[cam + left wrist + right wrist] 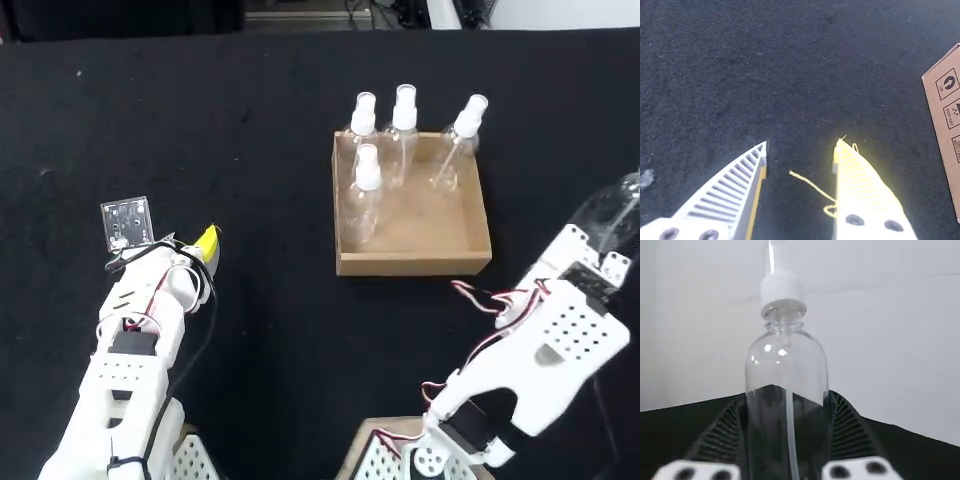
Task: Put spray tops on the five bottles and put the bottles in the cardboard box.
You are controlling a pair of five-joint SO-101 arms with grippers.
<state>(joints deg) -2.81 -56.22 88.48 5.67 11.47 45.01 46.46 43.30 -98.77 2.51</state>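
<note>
Right wrist view: the right gripper (787, 397) has its jaws clamped on the lower body of a clear bottle (785, 365), one jaw on each side. A white spray top (783, 290) sits on the neck, though I cannot tell whether it is fully seated. A thin dip tube (791, 435) runs down inside. The bottle's long axis is in line with the jaws, with the top pointing away from the wrist toward a pale wall (890, 330), so it is held up off the surface.

Left wrist view: the left gripper (801, 145) hangs over the bare black tabletop (740, 60) with its jaws apart and nothing between them. One corner of the cardboard box (944, 125) is off to the side, well apart from the jaw tips.

High view: the box sits just right of the tabletop's middle. Four more bottles (403, 130), all with tops on, stand along its far side and toward its near left corner, so the near right part of its floor is bare. The held bottle is out at the tabletop's right edge, and the box lies toward the centre and slightly farther back. The right arm is nearer the box and already carries the load, while the left arm is by the near left corner. The coming move probably depends on bringing the bottle over the box's near right part and standing it upright.
</note>
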